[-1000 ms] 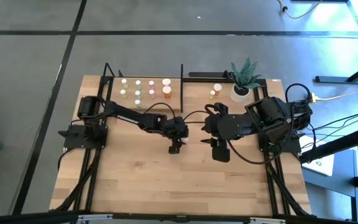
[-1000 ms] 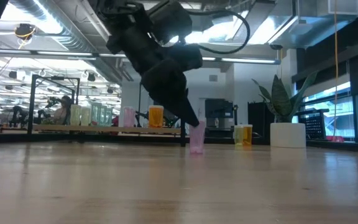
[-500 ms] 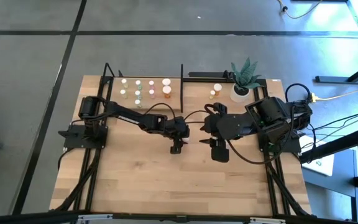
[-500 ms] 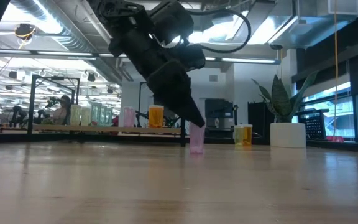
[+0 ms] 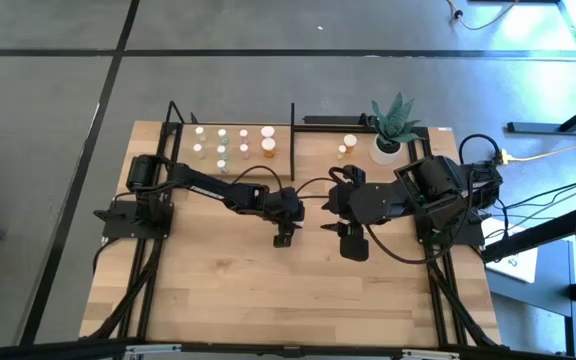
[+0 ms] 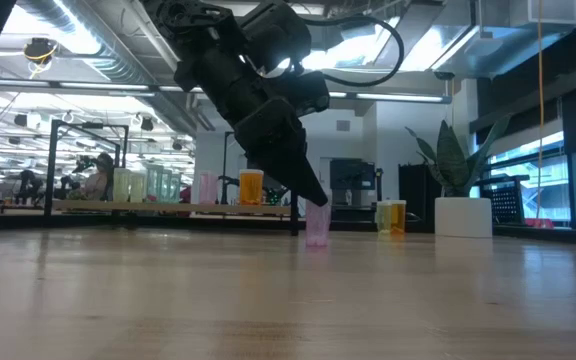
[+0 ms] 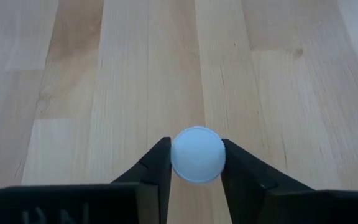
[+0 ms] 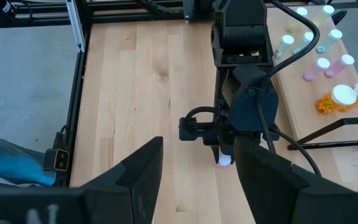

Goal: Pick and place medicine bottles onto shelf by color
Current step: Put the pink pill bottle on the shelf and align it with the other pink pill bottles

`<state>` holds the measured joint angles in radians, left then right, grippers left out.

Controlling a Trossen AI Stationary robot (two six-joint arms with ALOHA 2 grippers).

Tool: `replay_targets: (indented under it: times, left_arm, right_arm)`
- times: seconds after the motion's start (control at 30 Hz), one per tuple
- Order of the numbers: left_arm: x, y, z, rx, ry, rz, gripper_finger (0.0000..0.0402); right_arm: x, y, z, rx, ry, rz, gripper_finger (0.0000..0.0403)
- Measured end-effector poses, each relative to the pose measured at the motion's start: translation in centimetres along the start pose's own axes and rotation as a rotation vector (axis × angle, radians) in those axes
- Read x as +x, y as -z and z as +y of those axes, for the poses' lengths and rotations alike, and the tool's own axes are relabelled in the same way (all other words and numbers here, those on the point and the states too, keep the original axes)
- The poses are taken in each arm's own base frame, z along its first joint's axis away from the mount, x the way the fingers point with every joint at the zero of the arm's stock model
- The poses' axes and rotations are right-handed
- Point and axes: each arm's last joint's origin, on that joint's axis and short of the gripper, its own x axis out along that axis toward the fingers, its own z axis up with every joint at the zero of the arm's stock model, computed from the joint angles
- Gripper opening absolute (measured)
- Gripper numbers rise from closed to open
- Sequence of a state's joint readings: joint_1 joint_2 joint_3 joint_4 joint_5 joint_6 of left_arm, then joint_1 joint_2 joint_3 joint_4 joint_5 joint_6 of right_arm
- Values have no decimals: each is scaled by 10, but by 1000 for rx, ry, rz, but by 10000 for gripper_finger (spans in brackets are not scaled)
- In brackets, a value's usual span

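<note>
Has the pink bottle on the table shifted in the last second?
No. In the low view the pink bottle stands at the same spot against the shelf post behind it, with the left gripper around its cap.

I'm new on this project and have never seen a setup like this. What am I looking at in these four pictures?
Two dark robot arms are bolted to a wooden table. One picture looks straight down from above, one looks level across the tabletop, and two come from cameras on the arms' wrists. On the table's far side stand a shelf with rows of small white-capped bottles, two orange bottles and a potted plant. At mid-table, the left gripper has its two fingers against the white cap of a pink bottle that stands on the table. The right gripper is open and empty, hanging close by, its camera looking at the left arm.
</note>
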<state>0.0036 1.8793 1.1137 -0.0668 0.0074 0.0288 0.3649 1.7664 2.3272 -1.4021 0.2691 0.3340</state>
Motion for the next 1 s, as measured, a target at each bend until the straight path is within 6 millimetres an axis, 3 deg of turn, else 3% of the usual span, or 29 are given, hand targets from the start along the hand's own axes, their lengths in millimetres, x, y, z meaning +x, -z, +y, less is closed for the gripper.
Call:
replay_targets:
  times: [0.3,0.43,0.6,0.77,1.0]
  left_arm:
    - [0,0,0,-113,0,0,94]
    - [-10,-2,0,-133,-1,10,93]
    - [-45,-11,2,-144,-69,5,92]
    - [-89,-20,4,-272,-144,-36,92]
    - [-144,-15,11,-447,-337,-56,94]
  right_arm:
    - [0,0,0,1,0,0,198]
    - [0,0,0,1,0,0,198]
    - [0,0,0,2,-1,-4,198]
    - [0,-1,0,4,-2,-7,198]
    - [0,-7,1,-56,-15,-65,198]
